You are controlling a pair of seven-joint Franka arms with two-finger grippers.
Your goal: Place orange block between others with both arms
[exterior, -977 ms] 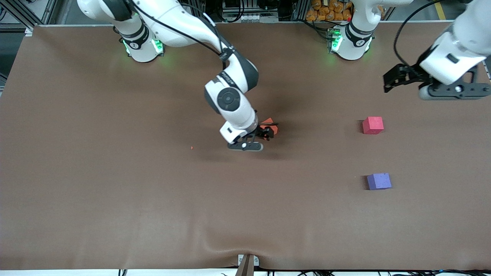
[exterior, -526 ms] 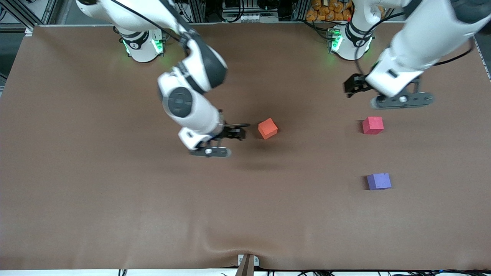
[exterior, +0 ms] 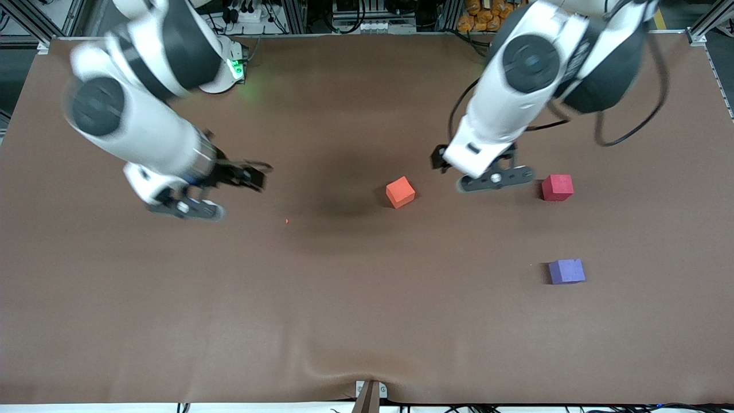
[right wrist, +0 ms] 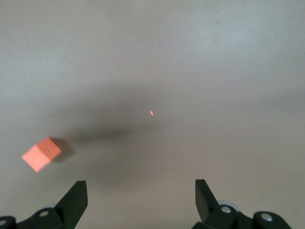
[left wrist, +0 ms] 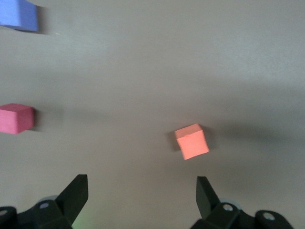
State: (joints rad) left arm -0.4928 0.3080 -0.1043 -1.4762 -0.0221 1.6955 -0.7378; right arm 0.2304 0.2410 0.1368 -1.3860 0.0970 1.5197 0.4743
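Even overhead light, soft shadows on the table (exterior: pixel 344 321), arms motion-blurred

The orange block (exterior: pixel 400 191) sits free on the table (turned askew), well apart from the red cube (exterior: pixel 557 187) and purple cube (exterior: pixel 566 271).

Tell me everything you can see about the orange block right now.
The orange block is a small matte cube, foam-like by its look, with no marks or damage showing. It sits flat on the brown table, turned at an angle to the table edges, near the middle and toward the right arm's end from the red block. Nothing touches it; neither hand holds it.
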